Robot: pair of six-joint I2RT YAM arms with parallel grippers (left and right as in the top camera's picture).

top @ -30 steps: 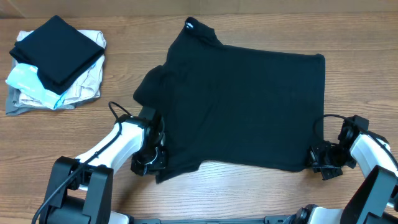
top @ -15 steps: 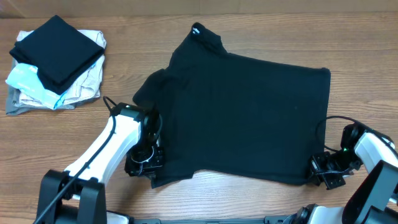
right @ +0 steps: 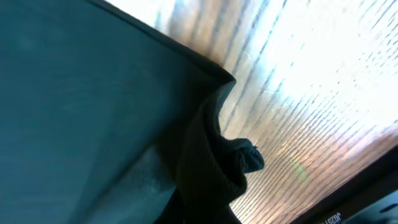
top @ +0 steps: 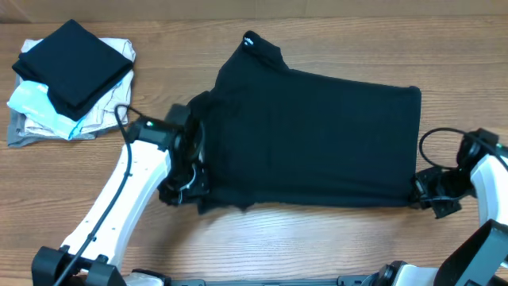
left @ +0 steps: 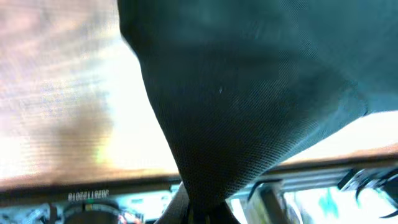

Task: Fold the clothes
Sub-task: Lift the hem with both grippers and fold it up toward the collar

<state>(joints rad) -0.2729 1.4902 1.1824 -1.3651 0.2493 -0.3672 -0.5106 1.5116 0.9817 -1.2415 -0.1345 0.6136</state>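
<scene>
The black short-sleeved shirt (top: pixel 317 135) lies spread on the wooden worktop (top: pixel 317 246) between the two grippers, one sleeve with a white mark (top: pixel 249 41) on the side far from them and the collar end rumpled just beyond the left gripper (top: pixel 187 187). That gripper is pressed together on the near sleeve; in the left wrist view the cloth (left: pixel 249 93) funnels down into the pinch and hangs slightly off the wood. The right gripper (top: pixel 422 193) pinches the near right corner in the same way, with a knot of fabric (right: pixel 217 168) bunched at its fingers. The step in hand looks like the first fold: the near sleeve and the near hem corner are taken and raised, the body of the shirt flat ahead of them. The next move probably calls for carrying both held points forward together, away from each gripper's base and over the shirt toward its far side edge, level and evenly paced so the near side edge lands straight. A stack of folded garments (top: pixel 71 79) sits well off beyond the left gripper's outer side.
</scene>
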